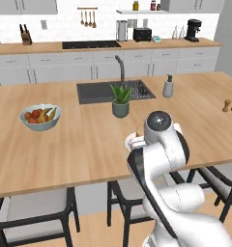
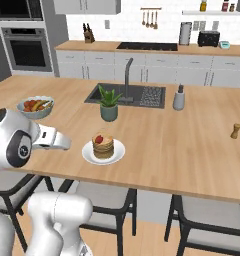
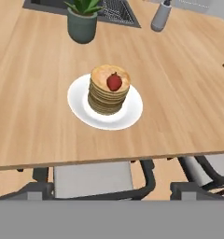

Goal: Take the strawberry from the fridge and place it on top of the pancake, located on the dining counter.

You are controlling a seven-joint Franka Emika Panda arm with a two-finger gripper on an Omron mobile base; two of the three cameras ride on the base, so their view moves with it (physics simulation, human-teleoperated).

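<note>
1. Red strawberry (image 3: pixel 114 81) sits on top of the pancake (image 3: pixel 108 95), slightly right of the stack's middle.
2. Pancake stands on a white plate (image 3: pixel 132 112) near the near edge of the wood surface (image 3: pixel 39 93).
3. In the right base view the strawberry (image 2: pixel 99 139), pancake (image 2: pixel 103 146) and plate (image 2: pixel 117 152) lie just right of the arm's hand.
4. Tool itself is visible in the right base view; its jaws stand wide apart and it has hold of nothing.
5. Potted plant (image 2: pixel 109 105) stands beyond the plate, in front of the sink (image 2: pixel 142 95) with its dark tap (image 2: pixel 127 75).
6. Soap bottle (image 2: pixel 179 98) is right of the sink.
7. Fruit bowl (image 1: pixel 40 116) rests at the left of the surface.
8. Two small wooden shakers (image 1: pixel 230 104) stand at the far right.
9. Chairs (image 3: pixel 93 179) are tucked under the near edge.
10. No writing or labels can be read anywhere.
</note>
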